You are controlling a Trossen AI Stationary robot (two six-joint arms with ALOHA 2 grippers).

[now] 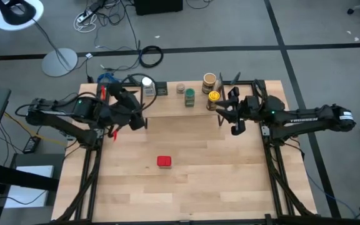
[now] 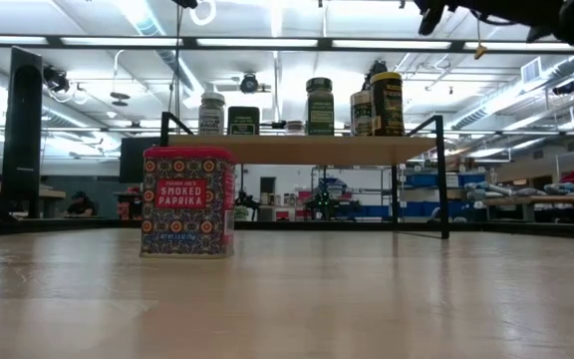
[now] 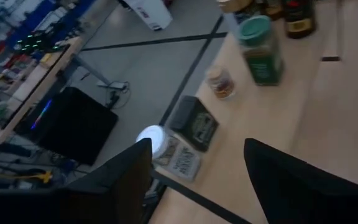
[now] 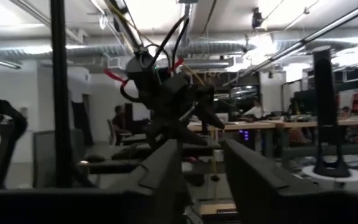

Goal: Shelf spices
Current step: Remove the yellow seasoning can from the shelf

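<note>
Wooden table (image 1: 186,187) carries a low shelf (image 1: 186,103) along its far edge. On the shelf, left to right: white-lidded jar (image 1: 147,82), dark tin (image 1: 160,89), small tan-capped jar (image 1: 180,89), green jar (image 1: 190,97), brown canister (image 1: 209,82), yellow-lidded jar (image 1: 214,97). Red tin (image 1: 164,162) stands alone mid-table, labelled smoked paprika. Left gripper (image 1: 136,119) hovers near the shelf's left end, fingers apart, holding nothing. Right gripper (image 1: 225,112) sits just right of the yellow-lidded jar, fingers slightly parted, empty.
</note>
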